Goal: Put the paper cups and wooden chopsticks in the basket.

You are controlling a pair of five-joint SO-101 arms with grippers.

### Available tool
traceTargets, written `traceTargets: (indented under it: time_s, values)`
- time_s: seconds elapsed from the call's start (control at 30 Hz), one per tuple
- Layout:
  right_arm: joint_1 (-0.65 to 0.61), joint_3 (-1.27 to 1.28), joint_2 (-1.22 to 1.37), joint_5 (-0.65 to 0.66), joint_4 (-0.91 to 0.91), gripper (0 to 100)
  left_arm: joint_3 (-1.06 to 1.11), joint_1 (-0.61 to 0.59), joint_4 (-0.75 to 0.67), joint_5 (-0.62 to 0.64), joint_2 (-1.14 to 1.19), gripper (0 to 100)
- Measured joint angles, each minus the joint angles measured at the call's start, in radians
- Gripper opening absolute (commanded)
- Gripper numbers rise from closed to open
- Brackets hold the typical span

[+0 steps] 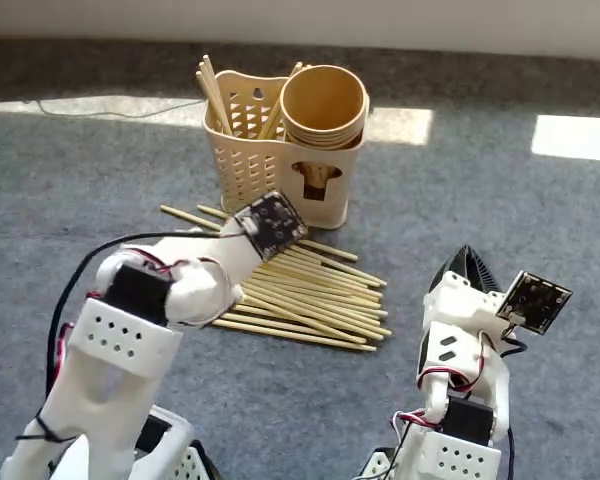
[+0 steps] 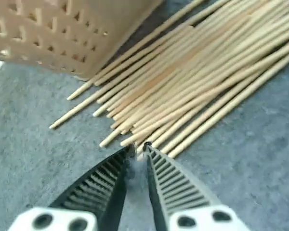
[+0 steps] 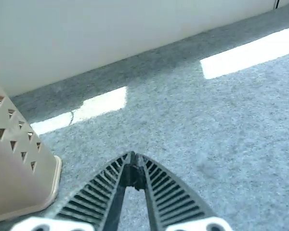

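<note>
1. The basket [image 1: 242, 165] stands upright on the grey carpet [image 1: 500, 190].
2. A stack of paper cups [image 1: 323, 105] sits nested in the end of the basket nearer the right arm, its rims rising above the wall.
3. A few chopsticks [image 1: 215, 95] stand leaning in the basket's other end, and their tips poke out over the rim.
4. Many more loose chopsticks [image 1: 310, 295] lie flat in a pile on the carpet just in front of the basket, and the nearest ones touch its foot.
5. The left gripper [image 2: 137, 150] is at the left-hand ends of that pile. It is almost closed, with a slim gap between the tips. I cannot tell whether a stick is pinched there.
6. The right gripper [image 3: 133, 163] is beside the basket, apart from it, above bare carpet. Its tips are pressed together and it holds nothing.
</note>
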Motion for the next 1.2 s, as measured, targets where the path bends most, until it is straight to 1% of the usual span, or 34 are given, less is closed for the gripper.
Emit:
traceTargets:
  time_s: [0.1,0.17,0.37,0.47,0.57,0.83,1.03,1.13,1.2]
  values:
    - [0.000,0.000,0.000,0.000,0.000,0.6,-0.028,0.089,0.069,-0.023,0.101,7]
    - [0.000,0.000,0.000,0.000,0.000,0.6,-0.046,0.133,0.084,-0.023,0.186,7]
    - [0.005,0.000,0.000,0.000,0.000,0.6,-0.110,0.230,0.086,-0.025,0.427,7]
    - [0.035,0.002,0.000,0.000,0.000,0.6,-0.137,0.265,0.048,-0.025,0.532,7]
    - [0.060,0.002,0.000,0.000,-0.011,0.6,-0.146,0.265,-0.020,-0.025,0.631,7]
    - [0.063,0.002,0.000,0.000,-0.040,0.6,-0.149,0.265,-0.153,-0.025,0.825,7]
    - [0.063,0.002,0.000,0.000,-0.040,0.6,-0.160,0.264,-0.196,-0.029,0.901,6]
    - [0.063,0.002,0.000,0.000,-0.040,0.6,-0.166,0.262,-0.196,-0.029,0.907,1]
    - [0.063,0.002,0.000,0.000,-0.040,0.6,-0.166,0.267,-0.196,-0.029,0.907,1]
